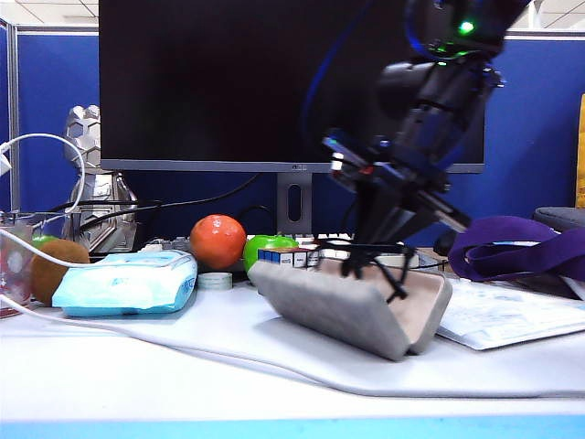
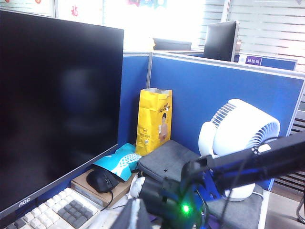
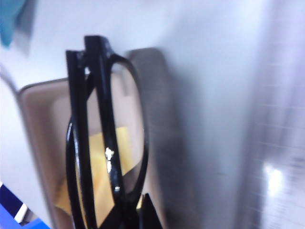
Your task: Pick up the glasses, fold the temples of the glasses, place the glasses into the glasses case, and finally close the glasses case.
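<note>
Our right gripper (image 1: 377,240) has its fingers closed tight on the glasses (image 3: 102,143), and it hangs just over the open glasses case (image 1: 352,306). The temples (image 3: 78,143) look folded flat behind the lenses. Right under the fingers we see the pale inside of the case, with a yellow cloth (image 3: 102,164) lying in it.

We think the glasses could catch on the rim of the case if they come down crooked. Then they could tip out onto the table (image 1: 183,366), or push the case so it slides. If we let go too high, they might bounce out.

Our left gripper is closed, with nothing in it.

Farther from the fingers stand a tomato (image 1: 218,241), a green apple (image 1: 267,245) and a blue tissue pack (image 1: 128,282). The monitor (image 2: 52,105) says "AOC" at its bottom edge. The yellow bag (image 2: 153,119) has writing too small to read.
</note>
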Controlling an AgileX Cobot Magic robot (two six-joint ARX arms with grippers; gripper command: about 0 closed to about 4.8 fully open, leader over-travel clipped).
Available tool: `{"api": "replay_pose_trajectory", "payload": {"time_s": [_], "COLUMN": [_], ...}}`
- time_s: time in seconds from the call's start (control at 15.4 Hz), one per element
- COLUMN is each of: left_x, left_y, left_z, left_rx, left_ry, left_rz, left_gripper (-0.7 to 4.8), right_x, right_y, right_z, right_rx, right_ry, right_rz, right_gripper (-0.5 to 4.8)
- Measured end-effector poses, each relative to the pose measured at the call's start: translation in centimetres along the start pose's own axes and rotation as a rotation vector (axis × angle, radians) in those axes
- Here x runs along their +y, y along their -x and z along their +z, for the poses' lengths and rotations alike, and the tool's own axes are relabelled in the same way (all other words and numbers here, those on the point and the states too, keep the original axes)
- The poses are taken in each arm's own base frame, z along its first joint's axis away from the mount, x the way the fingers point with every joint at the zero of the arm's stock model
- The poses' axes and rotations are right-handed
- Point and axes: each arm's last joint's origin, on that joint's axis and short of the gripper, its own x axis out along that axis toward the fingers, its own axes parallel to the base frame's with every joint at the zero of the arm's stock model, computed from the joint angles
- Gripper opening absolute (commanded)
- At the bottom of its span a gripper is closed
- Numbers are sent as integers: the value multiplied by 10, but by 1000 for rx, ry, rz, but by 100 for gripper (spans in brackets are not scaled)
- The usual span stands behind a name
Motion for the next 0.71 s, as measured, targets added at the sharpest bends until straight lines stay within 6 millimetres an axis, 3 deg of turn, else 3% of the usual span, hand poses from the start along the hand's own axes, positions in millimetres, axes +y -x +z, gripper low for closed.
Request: {"api": "replay_pose_trajectory", "payload": {"time_s": [0.26, 0.71], "left_x": [0, 0], "left_y": [0, 0], "left_z": [-1, -2], "left_rx": [7, 15], "left_ry": [6, 13], "left_rz": [1, 2], "left_gripper": [-6, -5], "right_x": [-4, -10], "right_y": [2, -13], "right_z": [-1, -5], "right_rx": [16, 97], "right_ry": [44, 8], "right_rz": [-1, 68], "right_gripper": [-1, -1]}}
